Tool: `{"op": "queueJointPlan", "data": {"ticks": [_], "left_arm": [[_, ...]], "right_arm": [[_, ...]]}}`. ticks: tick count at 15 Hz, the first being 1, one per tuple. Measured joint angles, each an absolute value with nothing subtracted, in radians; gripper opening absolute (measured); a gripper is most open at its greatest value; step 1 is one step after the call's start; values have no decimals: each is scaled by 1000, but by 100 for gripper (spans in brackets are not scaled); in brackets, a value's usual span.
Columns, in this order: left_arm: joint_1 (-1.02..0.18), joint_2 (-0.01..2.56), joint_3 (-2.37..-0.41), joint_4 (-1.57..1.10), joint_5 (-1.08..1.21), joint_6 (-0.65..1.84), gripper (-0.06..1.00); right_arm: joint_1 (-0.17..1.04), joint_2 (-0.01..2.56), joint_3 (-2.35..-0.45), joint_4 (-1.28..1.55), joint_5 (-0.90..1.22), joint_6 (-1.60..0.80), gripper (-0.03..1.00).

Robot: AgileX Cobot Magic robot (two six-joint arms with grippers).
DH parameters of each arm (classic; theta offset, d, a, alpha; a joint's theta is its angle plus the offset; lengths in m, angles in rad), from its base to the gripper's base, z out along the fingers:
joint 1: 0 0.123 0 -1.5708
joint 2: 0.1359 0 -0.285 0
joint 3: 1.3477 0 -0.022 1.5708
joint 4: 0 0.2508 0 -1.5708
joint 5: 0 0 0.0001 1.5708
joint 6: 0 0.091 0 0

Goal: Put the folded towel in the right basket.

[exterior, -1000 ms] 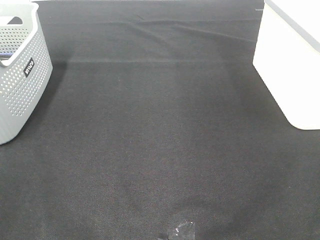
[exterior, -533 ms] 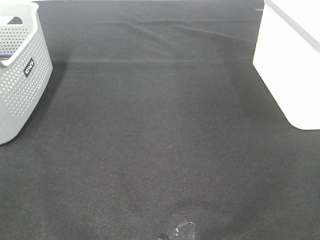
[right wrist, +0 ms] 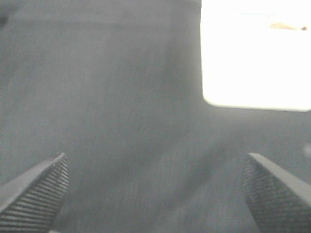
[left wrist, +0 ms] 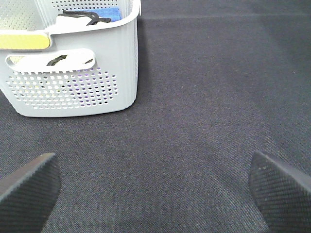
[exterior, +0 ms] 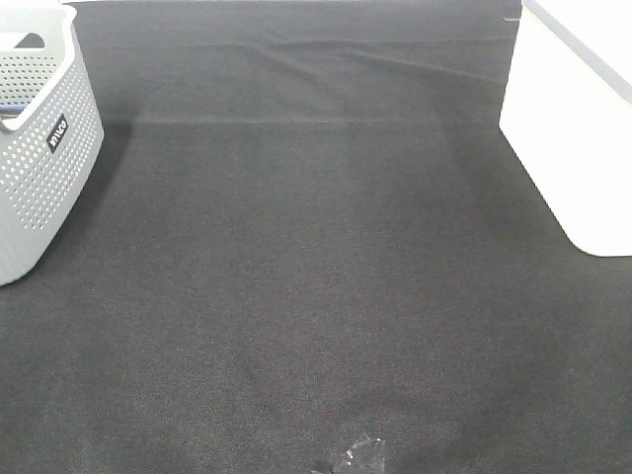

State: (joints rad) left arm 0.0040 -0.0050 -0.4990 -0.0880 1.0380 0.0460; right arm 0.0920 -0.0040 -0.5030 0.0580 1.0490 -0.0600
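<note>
No folded towel shows on the black cloth (exterior: 316,276). The grey perforated left basket (exterior: 44,148) stands at the far left; in the left wrist view (left wrist: 73,82) it holds something blue (left wrist: 104,12) and a black item (left wrist: 80,18), and I cannot tell what they are. The white right basket (exterior: 578,138) stands at the far right and shows as a bright block in the right wrist view (right wrist: 255,53). My left gripper (left wrist: 155,189) is open and empty over the cloth, facing the left basket. My right gripper (right wrist: 155,194) is open and empty, facing the white basket. Neither arm shows in the exterior view.
A small shiny scrap (exterior: 360,456) lies on the cloth near the front edge. The cloth has a few creases near the back (exterior: 326,49). A yellow strip (left wrist: 24,42) sits on the left basket's rim.
</note>
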Motion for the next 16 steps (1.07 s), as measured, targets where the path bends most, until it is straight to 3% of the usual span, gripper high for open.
{"op": "queueJointPlan", "data": {"ticks": [13,16], "left_arm": [[4,-5,-499,-88,1038,46,99],[4,-5,-499,-88,1038,46,99]], "right_arm": [[92,-4,-500,69,1058,-60,94],[44,-4,-500,76,1058,-60,94]]}}
